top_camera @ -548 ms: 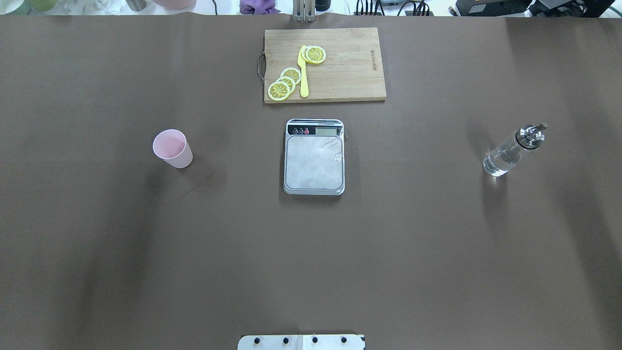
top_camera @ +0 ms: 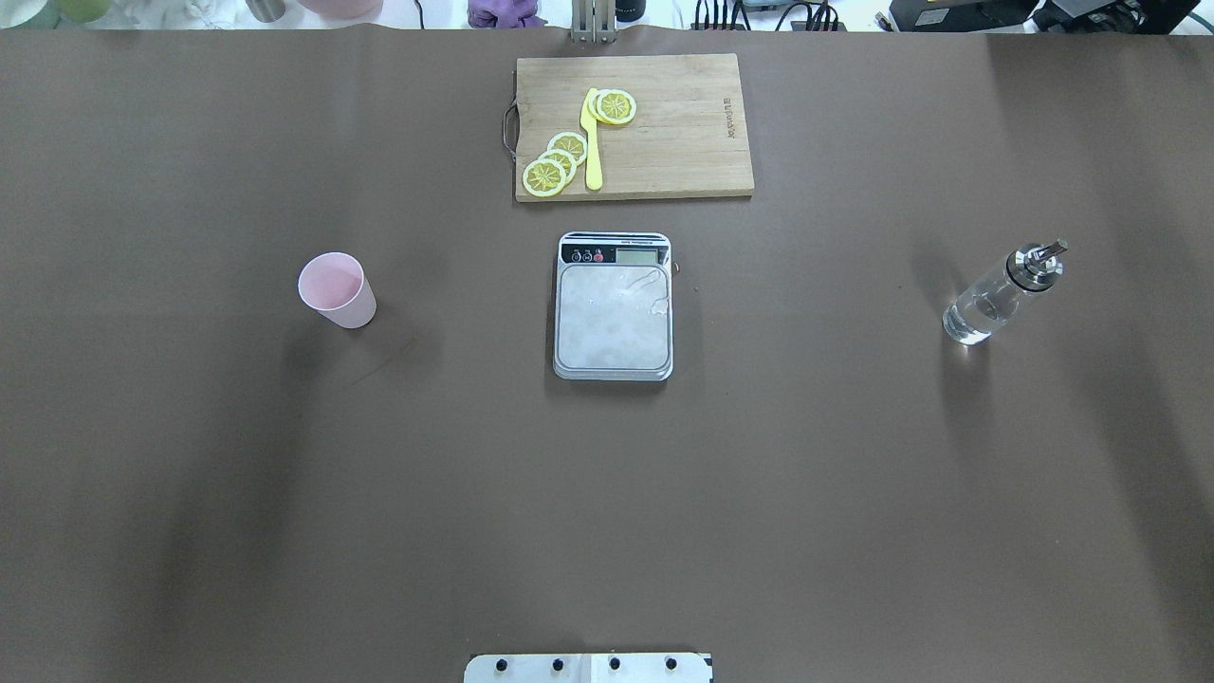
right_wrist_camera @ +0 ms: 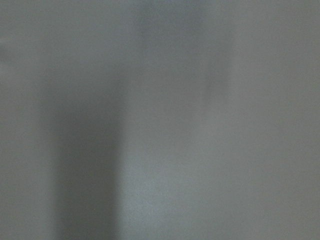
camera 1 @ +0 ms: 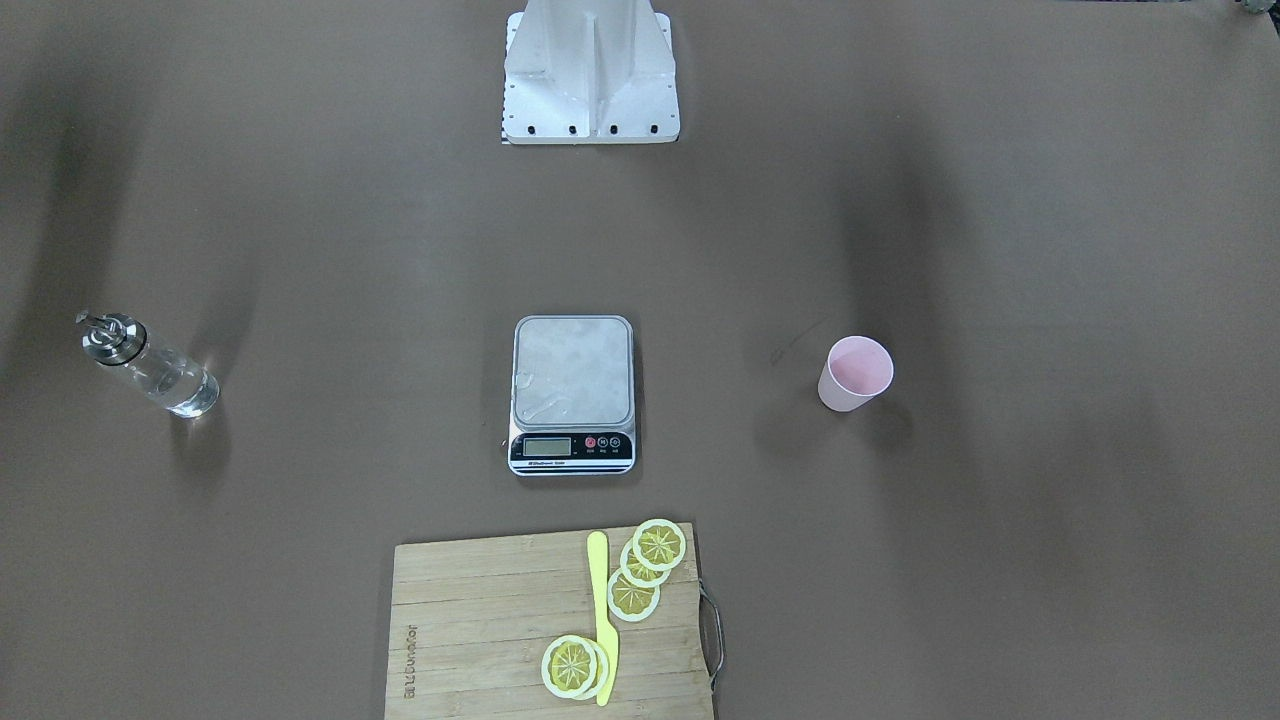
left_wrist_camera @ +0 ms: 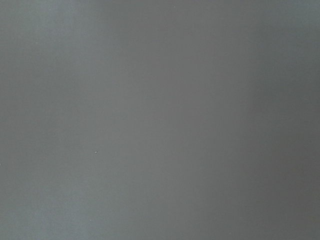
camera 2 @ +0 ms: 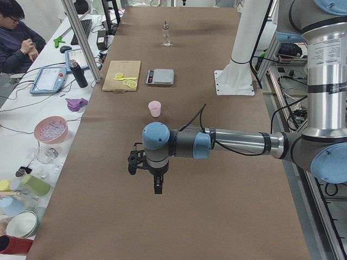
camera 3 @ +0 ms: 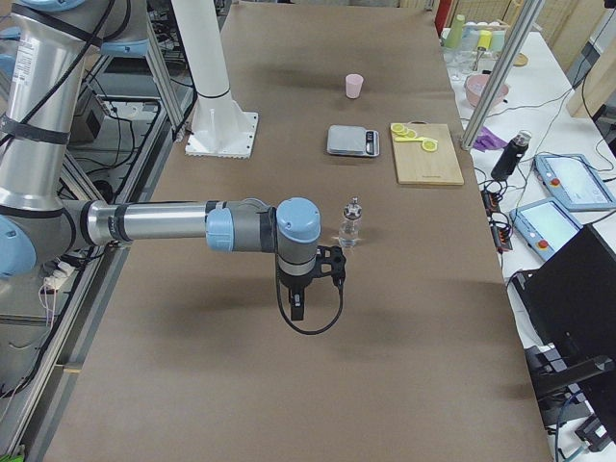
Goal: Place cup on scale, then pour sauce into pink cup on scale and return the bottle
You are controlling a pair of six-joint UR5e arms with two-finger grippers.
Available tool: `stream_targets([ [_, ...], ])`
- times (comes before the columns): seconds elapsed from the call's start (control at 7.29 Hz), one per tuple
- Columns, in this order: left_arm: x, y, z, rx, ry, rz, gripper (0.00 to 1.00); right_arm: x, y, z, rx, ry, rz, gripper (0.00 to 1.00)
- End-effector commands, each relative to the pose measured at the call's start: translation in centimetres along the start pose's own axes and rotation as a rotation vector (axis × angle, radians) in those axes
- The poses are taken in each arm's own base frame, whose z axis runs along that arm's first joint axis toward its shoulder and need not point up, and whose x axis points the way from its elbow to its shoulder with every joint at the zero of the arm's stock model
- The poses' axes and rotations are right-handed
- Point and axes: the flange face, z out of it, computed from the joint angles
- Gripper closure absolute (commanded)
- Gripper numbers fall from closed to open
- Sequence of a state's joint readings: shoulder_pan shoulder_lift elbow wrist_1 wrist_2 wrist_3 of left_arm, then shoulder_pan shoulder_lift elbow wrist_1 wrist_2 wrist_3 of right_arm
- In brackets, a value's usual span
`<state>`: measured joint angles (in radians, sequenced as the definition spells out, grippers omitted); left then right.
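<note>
The pale pink cup (top_camera: 334,287) stands upright on the brown table, left of the scale; it also shows in the front view (camera 1: 855,373). The scale (top_camera: 613,313) sits mid-table with its steel plate bare. The clear glass bottle (top_camera: 1001,294) with a metal spout stands far right, with clear sauce in it (camera 1: 150,365). My left gripper (camera 2: 158,187) hangs above the table short of the cup (camera 2: 155,108). My right gripper (camera 3: 296,308) hangs just short of the bottle (camera 3: 350,223). I cannot tell whether either gripper is open or shut.
A wooden cutting board (top_camera: 664,133) with lemon slices (top_camera: 555,163) and a yellow knife (top_camera: 593,142) lies beyond the scale. The robot's white base (camera 1: 590,80) stands at the near table edge. A person (camera 2: 19,38) sits at the side bench.
</note>
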<state>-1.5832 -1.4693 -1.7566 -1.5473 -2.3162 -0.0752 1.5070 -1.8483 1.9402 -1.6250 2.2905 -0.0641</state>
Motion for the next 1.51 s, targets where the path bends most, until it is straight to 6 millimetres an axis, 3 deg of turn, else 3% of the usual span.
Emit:
stream_targets([
  [0.0, 1.7, -2.3, -1.7, 0.037, 0.004, 0.033, 0.02, -1.4, -2.9, -1.9, 0.049, 0.008, -0.035, 0.00],
  [0.14, 2.3, -2.9, -2.1, 0.047, 0.011, 0.043, 0.02, -0.4, -2.8, -0.9, 0.029, 0.014, -0.019, 0.00],
  [0.27, 2.9, -3.4, -2.6, 0.062, 0.019, 0.061, 0.02, -0.7, -2.9, -1.1, 0.035, 0.012, -0.024, 0.00],
  [0.55, 4.6, -4.9, -4.2, 0.237, 0.030, 0.216, 0.02, -0.2, -2.7, -0.6, 0.023, 0.006, -0.018, 0.00],
  [0.82, 5.9, -7.5, -3.4, 0.254, 0.046, 0.252, 0.02, -0.2, -2.8, -0.5, 0.022, 0.005, -0.012, 0.00],
  [0.96, 6.6, -7.3, -3.4, 0.243, 0.113, 0.283, 0.02, -0.4, -2.9, -0.8, 0.029, 0.008, -0.024, 0.00],
  [1.37, 9.5, -8.0, -6.0, 0.339, 0.141, 0.377, 0.02, -1.5, -4.5, -2.1, 0.061, 0.012, -0.051, 0.00],
])
